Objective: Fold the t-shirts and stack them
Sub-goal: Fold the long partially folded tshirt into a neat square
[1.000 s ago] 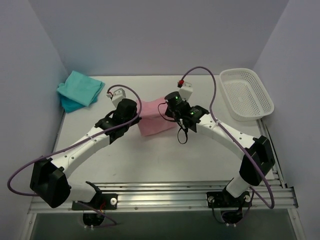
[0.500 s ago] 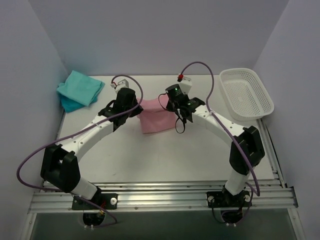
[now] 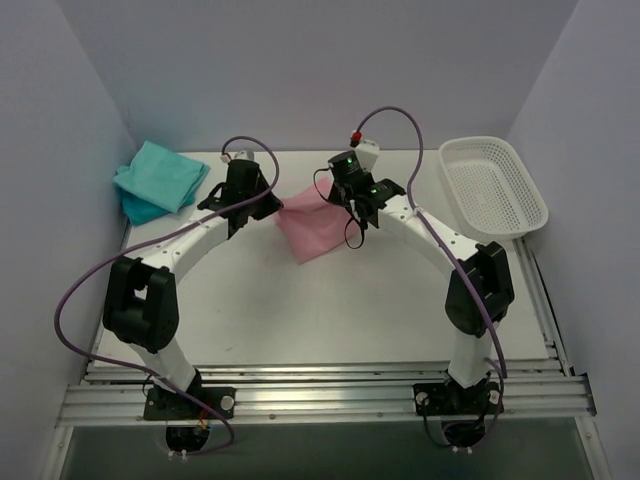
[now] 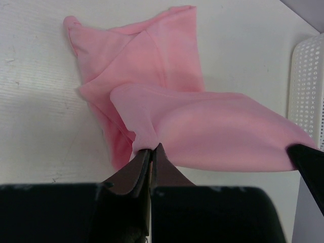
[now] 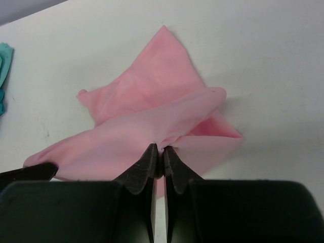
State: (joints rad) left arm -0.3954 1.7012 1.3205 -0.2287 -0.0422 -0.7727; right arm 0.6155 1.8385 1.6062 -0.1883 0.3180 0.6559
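Pink cloth is hanging between the two arms at the middle of the far half of the bench (image 3: pixel 330 300). The pink shirt (image 3: pixel 312 230) is being held up by its upper edge. That edge is stretching left to right between the hands, so the long axis of the lifted fold is running across the bench. The rest is drooping and lying on the surface, tapering to a corner that is pointing toward the near edge and slightly left. In the wrist views a rumpled lower layer is spreading flat on the bench beneath the raised fold.

The left hand (image 4: pixel 150 150) is pinching the shirt's left end, with its fingers pressed together and only a thin bunch of cloth between them. The right hand (image 5: pixel 158 148) is doing the same at the right end, its fingers nearly touching around a gathered tuck of fabric.

A folded teal shirt (image 3: pixel 163 175) is resting on a blue shirt (image 3: pixel 138 210) at the far left corner, well apart from the pink one. A white mesh basket (image 3: pixel 493 187) is sitting at the far right.

Compared with a second ago, both hands are sitting farther toward the back wall and the arms are standing more upright. The shirt, then a fairly square patch, is now looking skewed into a tilted, diamond-like shape, with its top edge drawn back.
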